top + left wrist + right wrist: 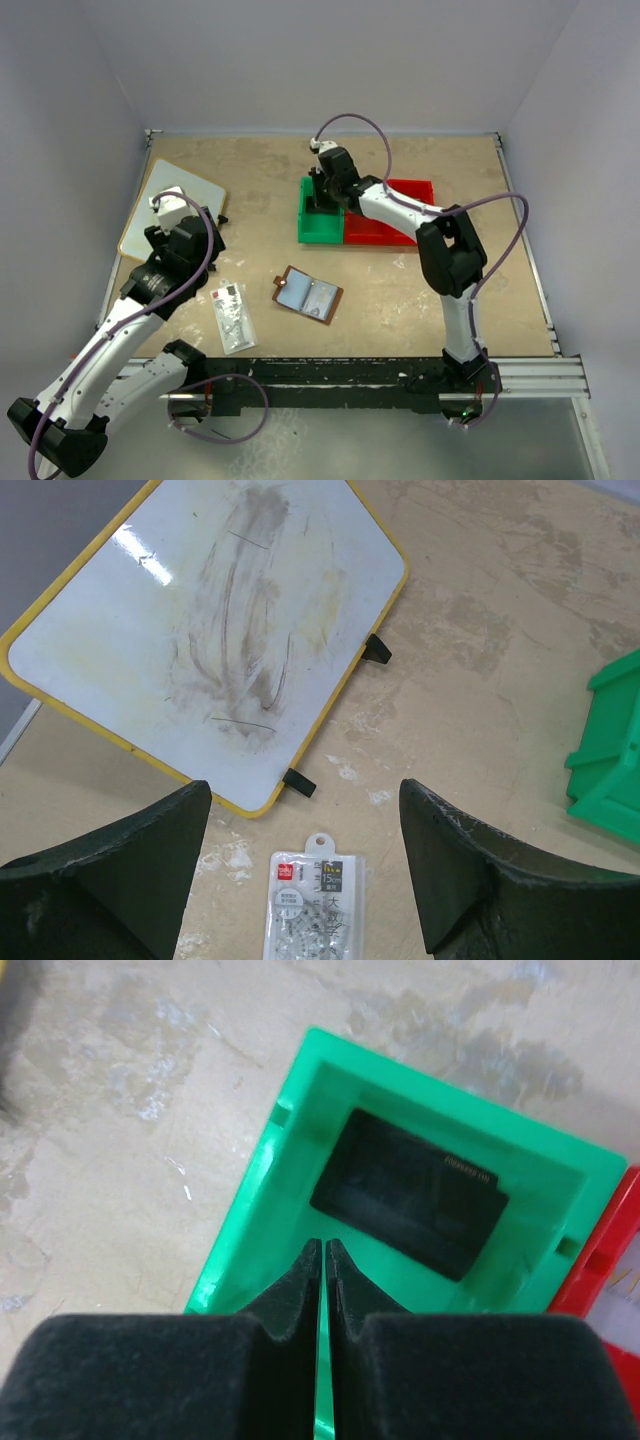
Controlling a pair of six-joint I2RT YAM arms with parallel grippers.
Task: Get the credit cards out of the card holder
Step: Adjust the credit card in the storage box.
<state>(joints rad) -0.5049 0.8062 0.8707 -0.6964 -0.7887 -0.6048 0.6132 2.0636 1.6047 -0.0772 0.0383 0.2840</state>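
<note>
Risk: the card holder (pixel 308 295) lies open and loose mid-table (pixel 400 300), towards the near edge. Pull a card one-handed and you'll likely drag the whole holder. Your left pincer (pixel 305 790) hangs wide open and empty over the packet (pixel 315 905) near the left edge, so a wrong grab is possible. Your right pincer (pixel 322 1248) is closed on nothing above the green bin (pixel 262 1195) towards the far edge. A dark card (pixel 410 1195), likely a credit card, lies flat inside.

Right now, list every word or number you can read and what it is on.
"15cm": green label on the clear packet; below it, a large "大"; its other print is too unclear to read.
Dark card in the green bin: one pale line of print, too blurred to read.
Whiteboard: smudges only, no text.
</note>
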